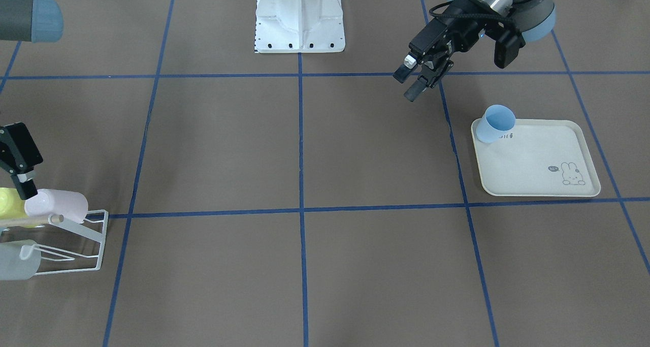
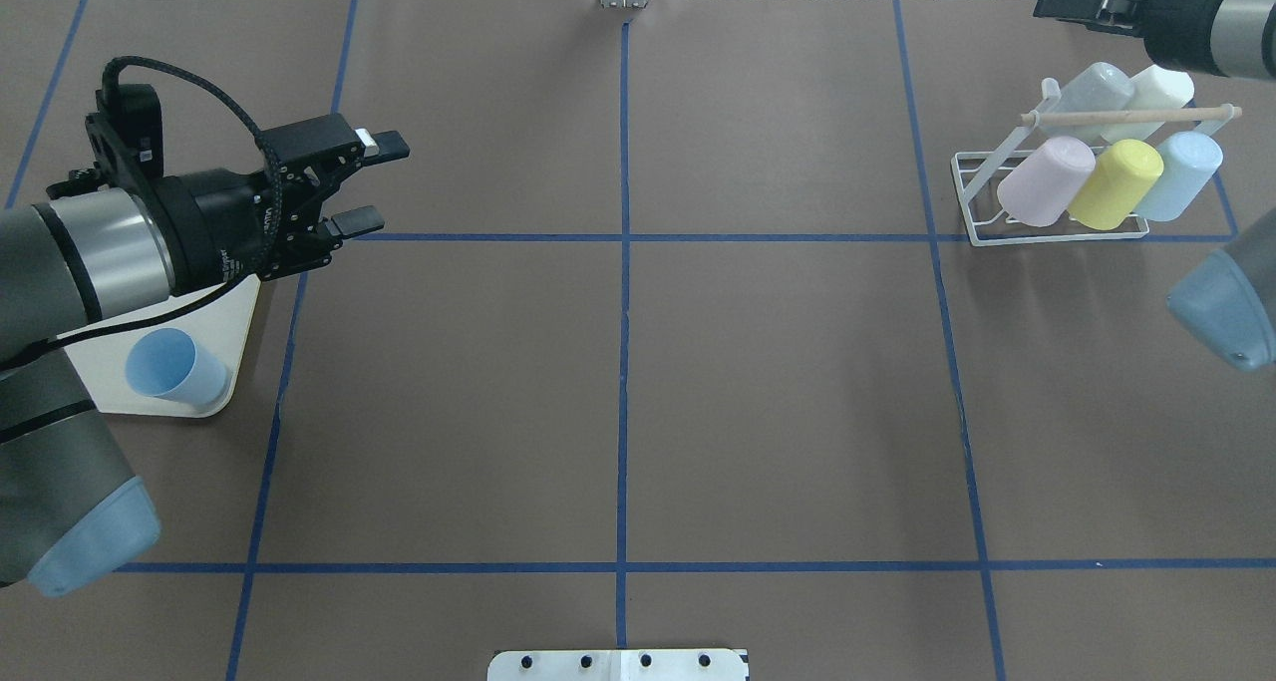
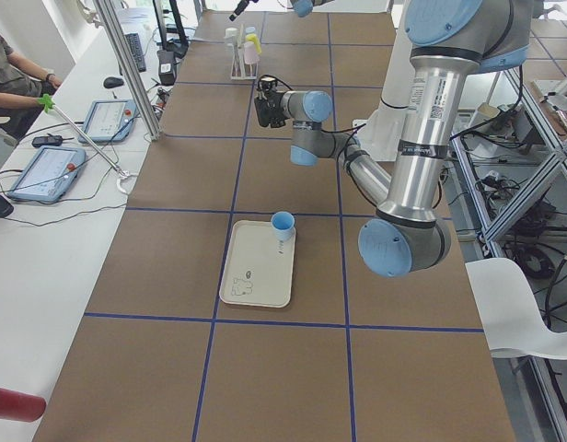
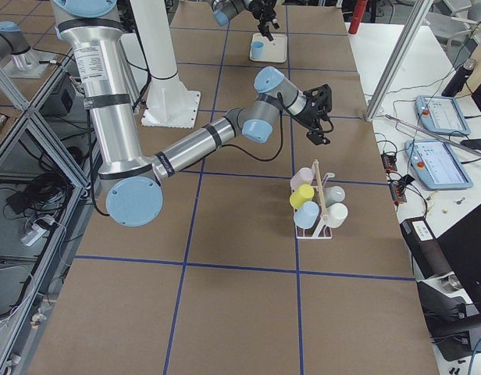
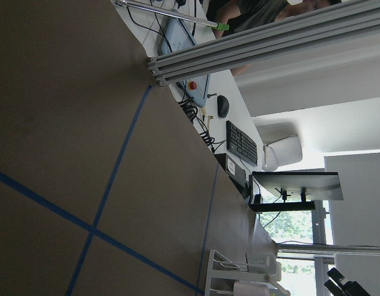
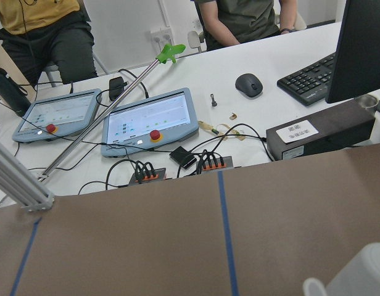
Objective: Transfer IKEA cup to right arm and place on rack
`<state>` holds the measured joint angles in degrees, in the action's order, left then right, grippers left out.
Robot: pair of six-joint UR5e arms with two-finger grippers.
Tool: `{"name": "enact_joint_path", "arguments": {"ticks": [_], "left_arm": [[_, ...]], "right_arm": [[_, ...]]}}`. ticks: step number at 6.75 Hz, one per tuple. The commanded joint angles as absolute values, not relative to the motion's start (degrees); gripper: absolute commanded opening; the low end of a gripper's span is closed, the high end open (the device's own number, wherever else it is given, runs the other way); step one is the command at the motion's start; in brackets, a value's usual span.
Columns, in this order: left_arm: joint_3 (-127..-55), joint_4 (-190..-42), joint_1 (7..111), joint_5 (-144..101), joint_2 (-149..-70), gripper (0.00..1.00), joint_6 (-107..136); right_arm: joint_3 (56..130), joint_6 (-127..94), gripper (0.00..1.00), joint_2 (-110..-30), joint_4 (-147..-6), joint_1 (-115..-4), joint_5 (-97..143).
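On the brown table (image 2: 778,392), nearest the robot at about 8 o'clock in the overhead view, lies one cream tray (image 1: 538,159) with a rabbit print. One blue cup (image 2: 174,367), the only cup off the rack, stands upright on the tray's near corner, mouth up, with nothing gripping it.

Just beyond the cup, at its 1 o'clock, the left gripper (image 2: 371,184) hangs in the air past the tray's edge. Its two fingers are spread wide and hold nothing.

Far across the table, at about 2 o'clock, sits the one white wire rack (image 2: 1059,234) with a single wooden rod (image 2: 1131,115) along its top. It carries five cups. Three are in the nearer row: pink cup (image 2: 1045,180), yellow cup (image 2: 1116,182) and pale blue cup (image 2: 1179,174). Two are in the farther row: clear cup (image 2: 1095,88) and white cup (image 2: 1161,91).

Farthest, at 12 o'clock from the rack in the overhead view, the right gripper (image 4: 315,134) hangs by the rack. Its two fingers are spread wide and hold nothing.
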<state>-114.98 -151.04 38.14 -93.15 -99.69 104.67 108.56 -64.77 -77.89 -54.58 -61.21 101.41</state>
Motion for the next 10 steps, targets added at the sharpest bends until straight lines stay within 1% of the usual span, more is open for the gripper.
{"name": "enact_joint_path", "arguments": {"ticks": [1, 2, 3, 5, 6, 9, 10], "left_arm": [[-118.56, -141.9, 41.37, -100.15, -95.64, 1.0, 90.16], [-119.09, -136.2, 44.79, -105.5, -95.63, 1.0, 83.04], [-119.61, -131.97, 47.26, -109.21, -95.36, 1.0, 75.75], [-119.62, -121.43, 47.99, -111.71, -95.27, 1.0, 63.87], [-119.62, -118.25, 47.99, -112.41, -93.88, 1.0, 55.89], [-118.75, -118.48, 47.99, -113.03, -85.89, 1.0, 40.91], [-117.61, -118.56, 48.08, -112.77, -84.83, 1.0, 38.61]], "right_arm": [[109.25, -77.89, 1.0, -72.98, -54.49, -60.13, 109.58], [109.51, -82.48, 1.0, -71.64, -54.41, -59.25, 110.47], [108.82, -86.88, 1.0, -71.2, -50.05, -59.06, 112.48], [105.48, -95.95, 1.0, -71.28, -38.19, -57.49, 112.68], [105.38, -97.54, 1.0, -71.02, -37.71, -56.35, 112.15], [105.38, -98.88, 1.0, -69.26, -37.62, -55.28, 111.89], [105.38, -98.88, 1.0, -68.82, -37.7, -54.15, 110.49]]}}
